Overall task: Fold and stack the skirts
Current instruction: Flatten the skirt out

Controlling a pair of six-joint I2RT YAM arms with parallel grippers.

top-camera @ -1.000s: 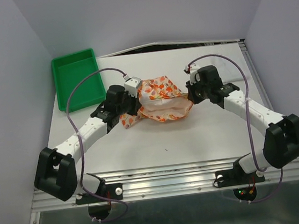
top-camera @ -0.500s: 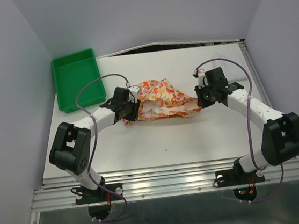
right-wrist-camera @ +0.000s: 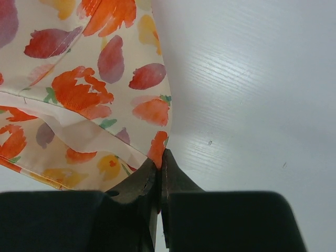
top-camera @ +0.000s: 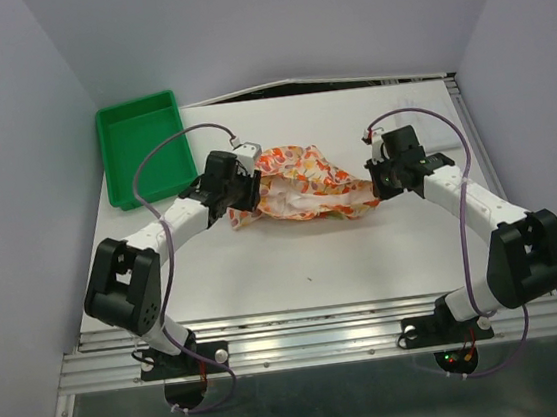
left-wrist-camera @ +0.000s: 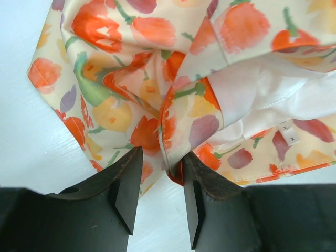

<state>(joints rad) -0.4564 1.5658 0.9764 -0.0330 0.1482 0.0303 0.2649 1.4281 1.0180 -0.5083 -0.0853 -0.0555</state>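
Note:
The floral skirt lies crumpled on the white table between my two grippers, cream with orange, red and yellow print. White cloth shows inside its opening; I cannot tell whether that is its lining or the plain white skirt. My left gripper is at the skirt's left end. In the left wrist view its jaws stand apart, with a folded hem between them against the right finger. My right gripper is shut on the skirt's right corner, low over the table.
A green plastic tray stands at the back left of the table, behind the left arm. The table's right rail runs beside the right arm. Grey walls close in both sides.
Both grippers moved apart and down, stretching the bunched skirt wider and lower over the table. The left arm's base link swung inward. Since half a second ago the skirt has slackened a little.

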